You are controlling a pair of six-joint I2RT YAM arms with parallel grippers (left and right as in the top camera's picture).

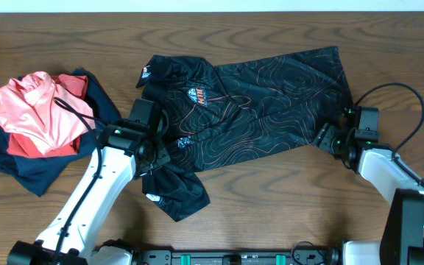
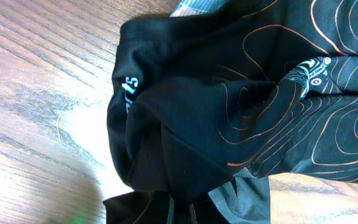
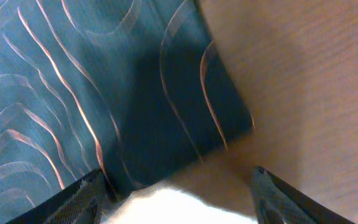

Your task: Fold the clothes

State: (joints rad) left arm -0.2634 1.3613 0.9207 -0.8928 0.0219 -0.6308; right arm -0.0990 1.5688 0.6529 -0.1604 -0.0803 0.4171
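Currently: left gripper (image 1: 159, 151) pinched onto bunched jersey (image 1: 271, 103) sleeve; right gripper (image 3: 173, 186) wide open, empty, at hem corner on table (image 1: 271, 29).

left hand (image 1: 155, 151) half buried in jersey (image 1: 271, 96), right-wrist view blurred

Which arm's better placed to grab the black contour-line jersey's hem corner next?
Right, likely. The right fingers are open right beside the hem corner of the black contour-line jersey; the left arm is on the near sleeve by the shoulder.
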